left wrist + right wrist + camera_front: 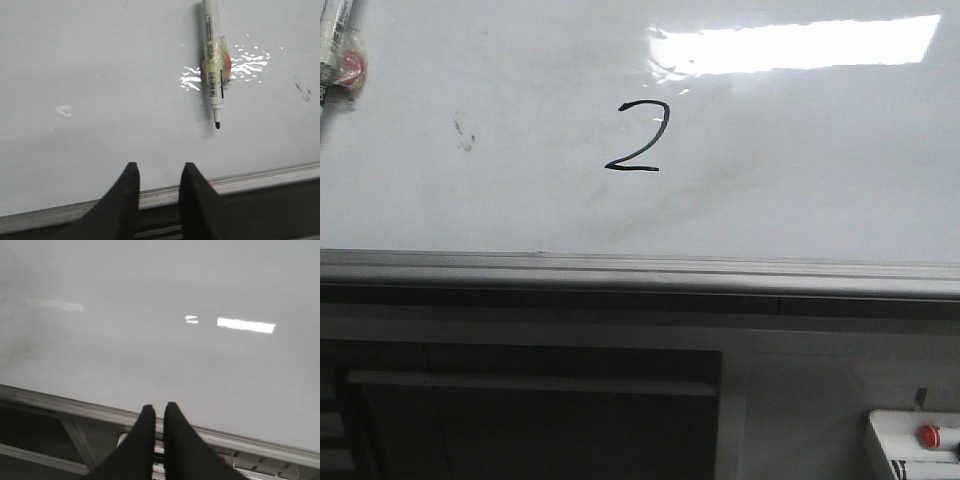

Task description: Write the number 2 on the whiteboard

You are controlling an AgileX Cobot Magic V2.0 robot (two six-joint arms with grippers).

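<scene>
Front view, near to far: a dark cabinet front with a pale handle bar point(530, 383); a white tray holding markers, one with a red cap, near right; the grey edge rail point(640, 268) along the near side of the whiteboard point(820, 170). Mid-board, the number 2 point(640, 137) stands complete in black ink, so the task appears done. Left of it, a dark speckled smudge point(465, 135); far right, a rectangular light glare point(800, 45). At the far-left corner lies the marker point(215, 65), uncapped, tape-wrapped, laid flat and released. The left gripper point(159, 175) is empty, fingers moderately apart, over the rail; the right gripper point(160, 412) is empty, fingers nearly closed.
</scene>
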